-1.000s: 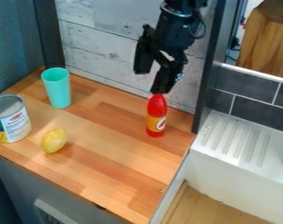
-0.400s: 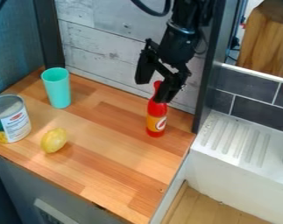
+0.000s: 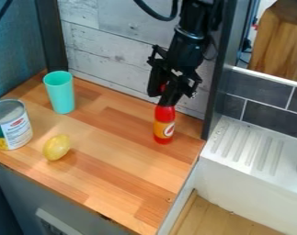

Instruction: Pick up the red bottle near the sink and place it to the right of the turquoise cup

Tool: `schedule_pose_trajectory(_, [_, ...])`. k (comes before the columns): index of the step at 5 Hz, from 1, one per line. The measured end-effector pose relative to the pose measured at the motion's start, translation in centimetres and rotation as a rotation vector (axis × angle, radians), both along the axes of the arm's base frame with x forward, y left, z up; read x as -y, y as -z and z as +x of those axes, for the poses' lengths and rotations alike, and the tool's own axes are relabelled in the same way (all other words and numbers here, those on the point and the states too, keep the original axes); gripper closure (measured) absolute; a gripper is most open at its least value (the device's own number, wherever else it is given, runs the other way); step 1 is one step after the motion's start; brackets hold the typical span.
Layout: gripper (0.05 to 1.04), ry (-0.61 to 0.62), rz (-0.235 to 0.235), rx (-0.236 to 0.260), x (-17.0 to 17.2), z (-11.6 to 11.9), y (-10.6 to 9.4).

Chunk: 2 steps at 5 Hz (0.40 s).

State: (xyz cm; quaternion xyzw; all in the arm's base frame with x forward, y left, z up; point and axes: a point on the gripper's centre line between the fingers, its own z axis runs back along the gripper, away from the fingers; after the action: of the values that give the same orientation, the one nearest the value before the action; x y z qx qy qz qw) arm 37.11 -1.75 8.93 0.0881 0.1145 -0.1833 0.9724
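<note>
Worktop (image 3: 113, 137): red bottle (image 3: 164, 125) upright, 4 o'clock from cup (image 3: 60, 94); end effector (image 3: 162, 92) pinching its neck. Best judged: firm, centred squeeze, bottle vertical.

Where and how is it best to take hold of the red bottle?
Best, I think, by its narrow upper part, coming down from above and squeezing from two opposite sides. The red bottle stands upright on the counter and is slimmer there than at its labelled body. The gripper is at that upper part.

A lemon (image 3: 56, 147) lies near a can (image 3: 16, 130) (teal cup (image 3: 60, 94) behind).
</note>
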Motion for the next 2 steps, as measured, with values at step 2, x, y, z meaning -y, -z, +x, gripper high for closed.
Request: schedule_pose_trajectory(2, [0.737,-0.054,-0.073,0.023,-1.18,-0.33,-0.27])
